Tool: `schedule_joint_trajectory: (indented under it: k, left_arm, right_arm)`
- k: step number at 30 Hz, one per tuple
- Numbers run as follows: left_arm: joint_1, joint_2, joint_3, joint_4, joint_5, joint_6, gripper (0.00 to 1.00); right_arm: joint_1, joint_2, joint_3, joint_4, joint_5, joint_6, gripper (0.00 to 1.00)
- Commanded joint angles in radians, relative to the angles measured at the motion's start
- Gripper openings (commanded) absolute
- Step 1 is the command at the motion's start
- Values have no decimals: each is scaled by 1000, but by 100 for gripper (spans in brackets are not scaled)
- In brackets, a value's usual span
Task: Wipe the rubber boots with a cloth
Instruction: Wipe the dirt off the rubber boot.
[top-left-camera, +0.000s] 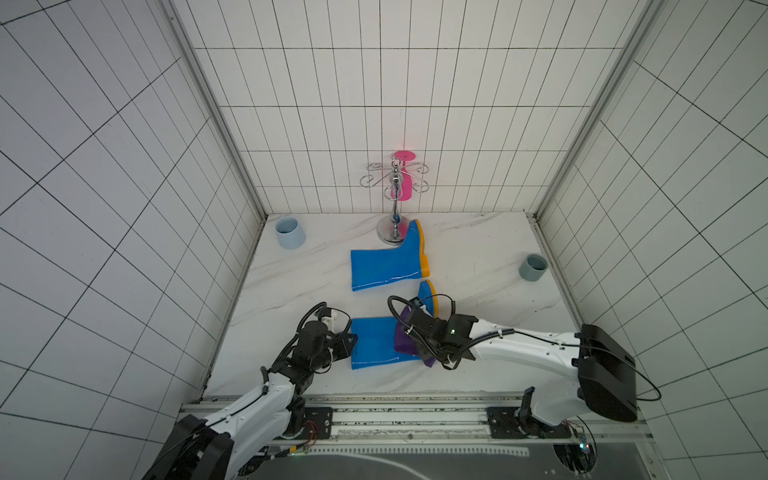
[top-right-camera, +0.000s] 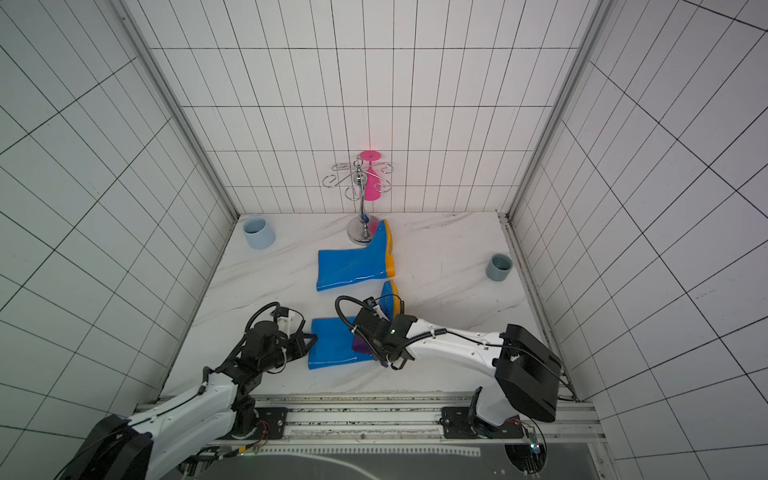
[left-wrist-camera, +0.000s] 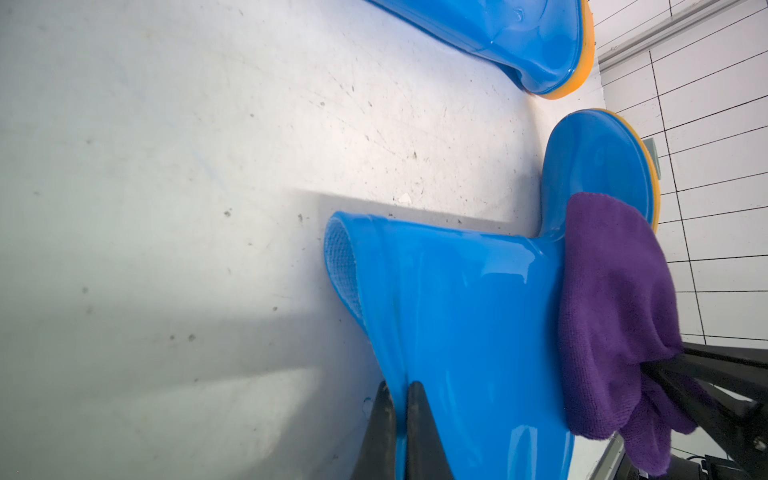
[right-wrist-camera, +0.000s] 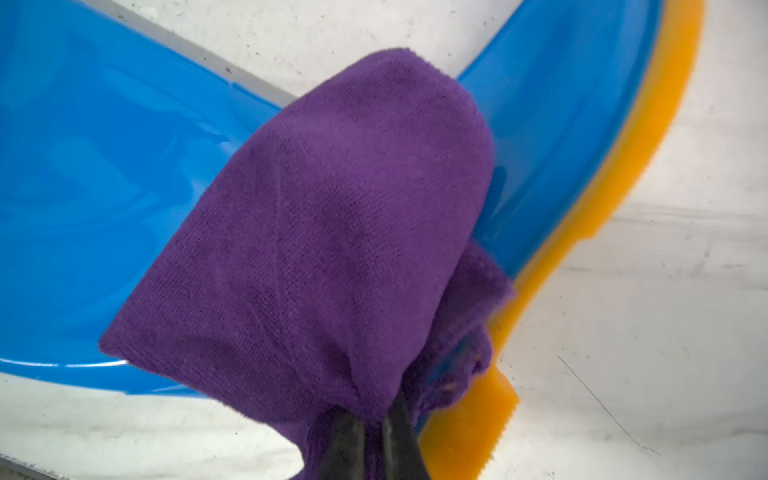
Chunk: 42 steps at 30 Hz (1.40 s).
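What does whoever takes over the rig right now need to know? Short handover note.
Left pincer: shut on the shaft rim of the near boot, which lies on its side.
Right pincer: shut on the purple cloth, which is draped over that boot's ankle.
Far boot: on its side further back, no pincer on it.
Done: cloth is on the near boot; how much is wiped cannot be told.
Left: finish it, then wipe the far boot.

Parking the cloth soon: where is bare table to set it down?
Bare: between far boot and grey cup; between light-blue cup and left claw. Crowded: near boot, where right claw holds the cloth; stand beside far boot's toe.
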Motion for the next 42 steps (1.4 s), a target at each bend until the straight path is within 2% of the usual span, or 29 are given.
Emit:
schedule_joint_trajectory:
  k: [1,8,15,23,42]
  left_arm:
    - [-7,-2,-17,-6,16,8,0]
    - [-7,8,-16,-3,17,8,0]
    - [-8,20,-14,2,16,10,0]
    - [-7,49,-8,10,16,12,0]
    - [-7,90,24,-26,11,14,0]
  right_arm:
    - [-19,-2,-52,-75,85,40,0]
    - [-97,44,3,-9,123,-41,0]
    - [-215,82,69,59,113,-154,0]
    - [-297,166,191,107,101,-254,0]
    - [-377,332,451,140,55,-383,0]
